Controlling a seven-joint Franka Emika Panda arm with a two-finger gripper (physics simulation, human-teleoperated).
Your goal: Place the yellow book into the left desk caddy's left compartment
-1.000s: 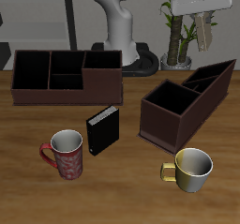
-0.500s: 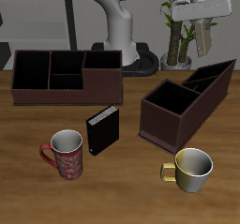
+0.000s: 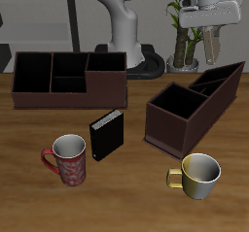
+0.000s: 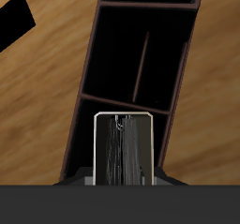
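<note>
My gripper (image 3: pixel 208 38) hangs high above the far end of the right desk caddy (image 3: pixel 191 106), the dark brown box set diagonally on the table. It is shut on the yellow book (image 3: pixel 207 48), a thin tan-grey book that hangs upright below the fingers. In the wrist view the book (image 4: pixel 124 149) stands on edge between the jaws. The caddy's compartments (image 4: pixel 141 61) lie open directly beneath it. The book is well clear of the caddy's rim.
A second brown caddy (image 3: pixel 66 77) stands square-on at the back. A black book (image 3: pixel 107 135) stands upright mid-table. A red mug (image 3: pixel 68 160) and a yellowish mug (image 3: pixel 199 175) stand near the front edge. A potted plant (image 3: pixel 183 24) stands behind the gripper.
The gripper with the book has levelled out and come slightly lower over the diagonal caddy. Nothing on the table has moved.
</note>
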